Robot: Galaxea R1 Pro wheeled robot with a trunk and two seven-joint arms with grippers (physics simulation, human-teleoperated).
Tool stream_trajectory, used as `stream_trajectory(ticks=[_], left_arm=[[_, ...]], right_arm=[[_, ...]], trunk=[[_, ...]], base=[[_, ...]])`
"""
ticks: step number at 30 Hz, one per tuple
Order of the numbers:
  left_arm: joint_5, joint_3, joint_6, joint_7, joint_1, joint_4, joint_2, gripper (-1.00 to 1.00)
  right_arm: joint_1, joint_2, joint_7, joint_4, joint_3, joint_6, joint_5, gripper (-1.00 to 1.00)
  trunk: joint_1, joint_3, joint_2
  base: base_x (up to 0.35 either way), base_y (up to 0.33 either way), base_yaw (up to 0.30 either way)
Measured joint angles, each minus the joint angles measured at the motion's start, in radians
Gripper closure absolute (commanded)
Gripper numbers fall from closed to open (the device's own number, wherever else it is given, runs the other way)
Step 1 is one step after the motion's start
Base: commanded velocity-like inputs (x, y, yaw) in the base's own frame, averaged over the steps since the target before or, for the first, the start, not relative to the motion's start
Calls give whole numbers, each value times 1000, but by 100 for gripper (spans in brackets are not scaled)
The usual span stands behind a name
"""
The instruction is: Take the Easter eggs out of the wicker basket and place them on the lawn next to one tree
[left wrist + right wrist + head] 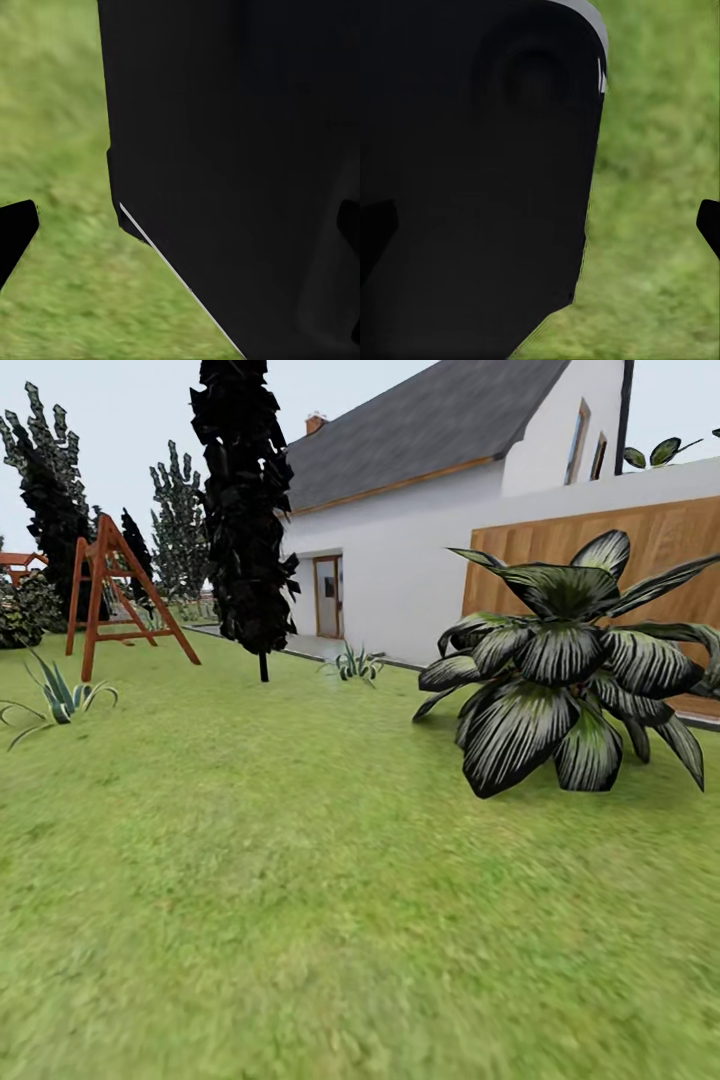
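The lawn [300, 880] spreads wide across the head view. A tree [245, 510] with a thin trunk and a dark blocky crown stands on it at the far middle-left. The Easter eggs and the wicker basket are out of view. In the left wrist view my left gripper [180, 229] is open: one black fingertip [15, 232] is at one edge and the other at the opposite edge, over grass and the robot's black body [240, 150]. My right gripper [540, 225] is likewise open and holds nothing; one of its fingertips [709, 223] shows over grass.
A large striped plant [560, 680] sits at the right. Small agaves [55, 700] grow at the left and near the house [430, 510]. A red wooden swing frame [110, 590] stands far left, in front of more dark trees [50, 490]. Wooden panelling lines the wall at the right.
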Motion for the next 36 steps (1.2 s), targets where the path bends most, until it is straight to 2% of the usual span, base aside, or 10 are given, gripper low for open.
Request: stream_trajectory(ticks=[36], left_arm=[[-1,0,0,0,0,0,0,-100]], right_arm=[[-1,0,0,1,0,-1,0,-100]], trunk=[[0,0,0]], base=[[312,179,0]])
